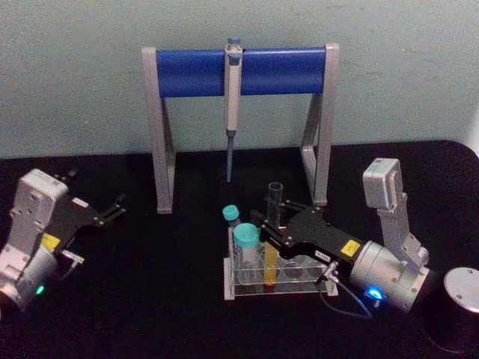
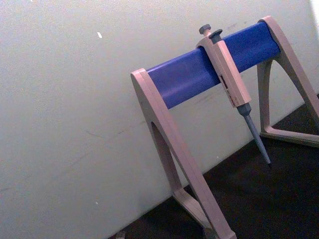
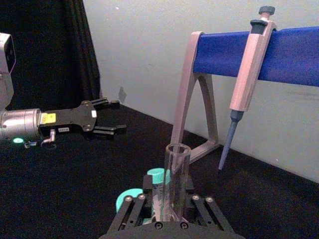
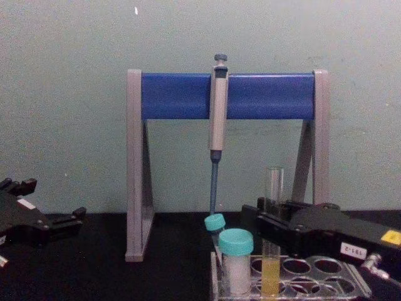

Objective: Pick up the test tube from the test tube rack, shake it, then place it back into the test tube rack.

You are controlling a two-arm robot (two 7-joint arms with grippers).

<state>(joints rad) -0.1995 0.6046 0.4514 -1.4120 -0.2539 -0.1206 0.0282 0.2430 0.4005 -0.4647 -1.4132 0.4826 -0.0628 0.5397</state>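
Note:
The test tube (image 1: 275,196) is tall, clear and uncapped, and it stands upright in the test tube rack (image 1: 303,288) with its yellow liquid down at rack level (image 4: 270,277). My right gripper (image 1: 271,226) reaches in from the right and is opening around the tube's middle. In the right wrist view the tube (image 3: 176,172) rises between that gripper's fingers (image 3: 153,186). My left gripper (image 1: 116,207) is held open and empty above the table far to the left, apart from the rack. It also shows across the table in the right wrist view (image 3: 112,117).
Two teal-capped tubes (image 1: 245,241) stand in the rack's left end, close beside the test tube. Behind is the grey-and-blue stand (image 1: 191,72) with a pipette (image 1: 232,97) hanging tip down just behind the rack. A black cylinder (image 1: 455,310) sits at the front right.

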